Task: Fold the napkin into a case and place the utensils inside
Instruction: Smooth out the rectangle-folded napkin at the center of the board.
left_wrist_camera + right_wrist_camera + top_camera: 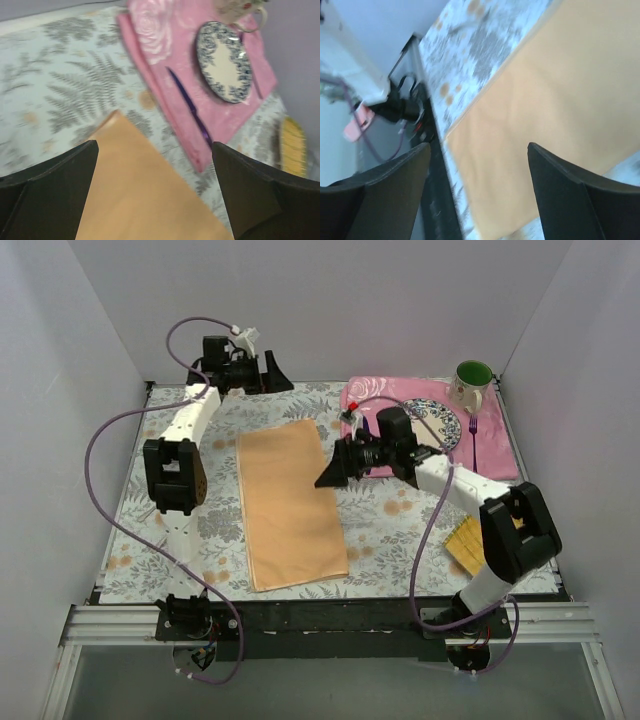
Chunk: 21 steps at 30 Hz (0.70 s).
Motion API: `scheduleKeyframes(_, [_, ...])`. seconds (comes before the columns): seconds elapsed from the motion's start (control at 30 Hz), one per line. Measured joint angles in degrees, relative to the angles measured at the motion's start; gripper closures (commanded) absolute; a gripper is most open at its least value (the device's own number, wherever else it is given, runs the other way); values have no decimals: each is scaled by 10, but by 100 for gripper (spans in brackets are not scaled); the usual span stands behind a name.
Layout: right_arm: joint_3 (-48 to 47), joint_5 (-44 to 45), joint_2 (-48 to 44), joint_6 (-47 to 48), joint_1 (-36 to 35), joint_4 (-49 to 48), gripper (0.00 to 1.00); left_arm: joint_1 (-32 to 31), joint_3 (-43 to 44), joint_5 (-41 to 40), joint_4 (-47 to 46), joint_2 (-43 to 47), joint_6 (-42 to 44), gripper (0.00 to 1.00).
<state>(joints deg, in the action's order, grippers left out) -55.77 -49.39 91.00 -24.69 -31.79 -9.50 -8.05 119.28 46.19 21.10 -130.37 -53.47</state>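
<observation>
The peach-orange napkin (290,502) lies flat on the table as a long folded rectangle, also filling the right wrist view (545,100). My right gripper (326,478) hovers at its right edge, jaws open and empty (478,145). My left gripper (272,371) is at the back left of the table, open and empty (155,145), looking down at the napkin's (135,190) far corner. The dark purple knife (190,107) lies on the pink placemat left of the plate. The purple fork (472,426) lies right of the plate. In the top view my right arm hides the knife.
A pink floral placemat (495,445) at the back right carries a blue-patterned plate (440,425) and a green-lined mug (472,382). A yellow woven mat (465,543) lies near the right arm's base. A fern-print cloth (200,530) covers the table, with white walls around.
</observation>
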Motion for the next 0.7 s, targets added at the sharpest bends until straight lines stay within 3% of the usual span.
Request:
scheduleKeyframes(0.07, [-93,12,39,46,14,37,36,27,-8,-35,41,23,58,4])
scheduleKeyframes(0.17, [-211,18,115,94,29,76,52,46,-44,-67,89,51,126,5])
scheduleKeyframes(0.27, [-259,21,180,111,35,93,62,40,-113,-79,112,73,163,5])
scheduleKeyframes(0.5, [-262,23,290,107,28,120,71,18,-214,-85,152,76,192,9])
scheduleKeyframes(0.7, [-237,27,298,99,21,102,72,19,-266,-91,163,89,209,11])
